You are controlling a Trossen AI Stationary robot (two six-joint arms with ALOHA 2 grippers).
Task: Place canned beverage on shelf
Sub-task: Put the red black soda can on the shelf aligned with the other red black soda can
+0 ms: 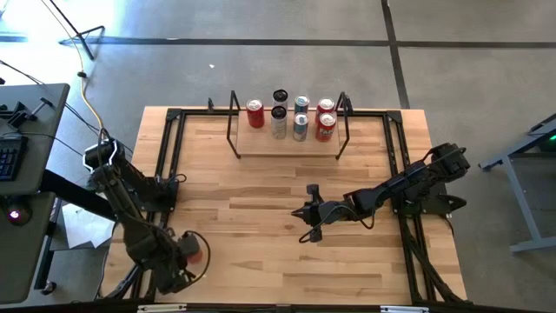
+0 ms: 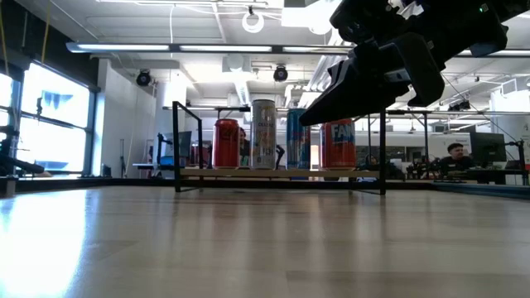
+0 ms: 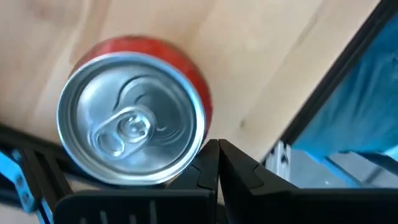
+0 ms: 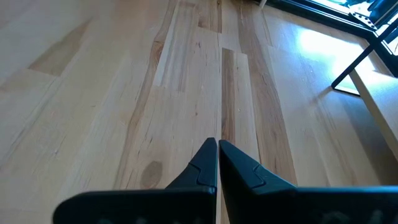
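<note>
A red canned beverage (image 3: pixel 134 118) stands upright on its base on the wooden table near its near left corner (image 1: pixel 195 253). My left gripper (image 3: pixel 218 148) points straight down, shut, right beside the can's top rim, with nothing between its fingers. The shelf (image 1: pixel 287 146) stands at the table's far edge with several cans (image 2: pixel 263 132) upright on its board. My right gripper (image 4: pixel 217 146) hovers shut and empty over the middle of the table (image 1: pixel 298 212), slanting down toward the left. My left gripper's shut fingertips (image 3: pixel 208 155) come from above and stand against the side of the red can's top rim (image 3: pixel 198 140). Whether they touch it I cannot tell. The can stays upright on the table.
Black frame rails (image 1: pixel 165 152) run along the table's left and right sides, one close to the red can (image 3: pixel 348 68). Bare wood (image 1: pixel 261 183) lies between the shelf and my right arm. A desk with a keyboard (image 1: pixel 9 152) stands left of the table.
</note>
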